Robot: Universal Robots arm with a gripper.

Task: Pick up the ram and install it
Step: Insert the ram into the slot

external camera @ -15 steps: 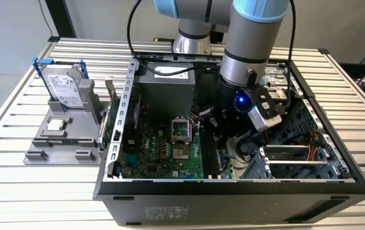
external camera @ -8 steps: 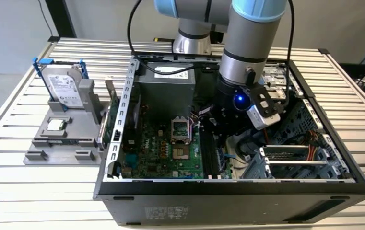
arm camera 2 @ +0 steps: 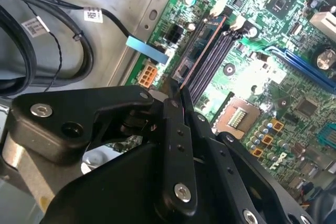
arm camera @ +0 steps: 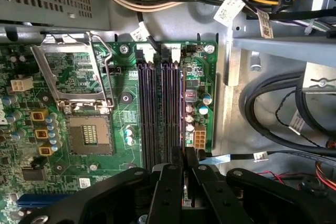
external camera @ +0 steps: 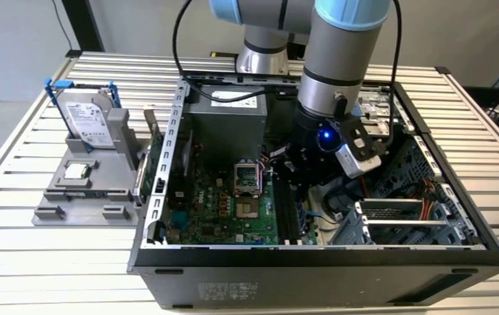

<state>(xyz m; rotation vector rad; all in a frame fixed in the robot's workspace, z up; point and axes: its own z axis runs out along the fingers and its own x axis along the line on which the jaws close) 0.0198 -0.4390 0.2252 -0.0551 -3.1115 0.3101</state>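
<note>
1. While the arm (external camera: 337,59) reaches down into the open computer case (external camera: 319,269), the gripper (arm camera 2: 177,90) sits right over the memory slots (arm camera: 157,114), just beside the empty CPU socket (arm camera: 89,132).
2. Claw state: clenched. In the second wrist view the two fingers press in on a thin board standing on edge between them. That's the ram (arm camera 2: 202,45), dark blue with a coppery edge.
3. Now the relation that counts. The ram lies directly at the fingertips and runs out ahead of them, its long axis dead in line with the slots, not across them. It stands at the outermost slot, the one nearest the small orange-tan connector (arm camera 2: 148,72) by the board's edge.
4. Is it pushed fully home? Can't tell. The stick is down at the slot line, but the latches at the far end are too small to judge.
5. Head count: one arm, one gripper, one ram. The first wrist view shows four slots in two pairs, and one socket with its frame flipped open.
6. Over at the exterior view's left, right beside the case, is one grey holder (external camera: 83,197). It carries one hard drive (external camera: 87,118) upright in blue brackets and one small silver CPU chip (external camera: 76,170) lying flat.
</note>
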